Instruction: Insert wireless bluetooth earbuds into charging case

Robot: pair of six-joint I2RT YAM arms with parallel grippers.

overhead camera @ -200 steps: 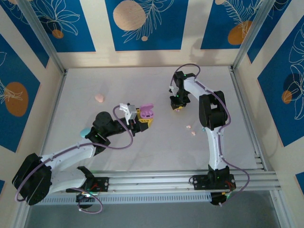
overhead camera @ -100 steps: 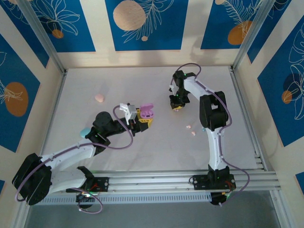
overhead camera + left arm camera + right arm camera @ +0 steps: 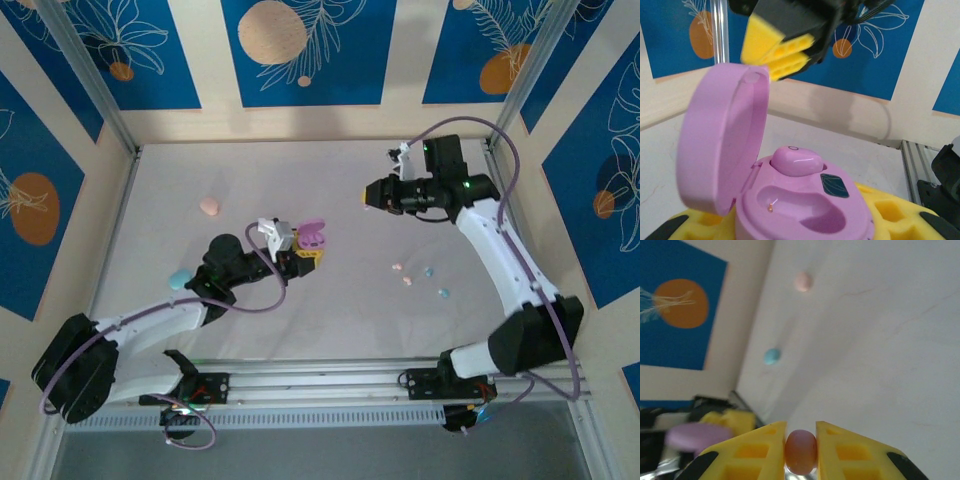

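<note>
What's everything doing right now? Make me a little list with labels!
left gripper: the left gripper is shut on the open purple case
inside case: seated earbud in one slot, other slot empty
right gripper: the right gripper is shut on a pinkish earbud
loose on table: pink earbuds, blue earbuds
other cases: pink case, light blue case

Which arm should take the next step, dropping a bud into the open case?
Right. The right gripper pinches an earbud; the left gripper holds the open case, one slot empty.
</note>
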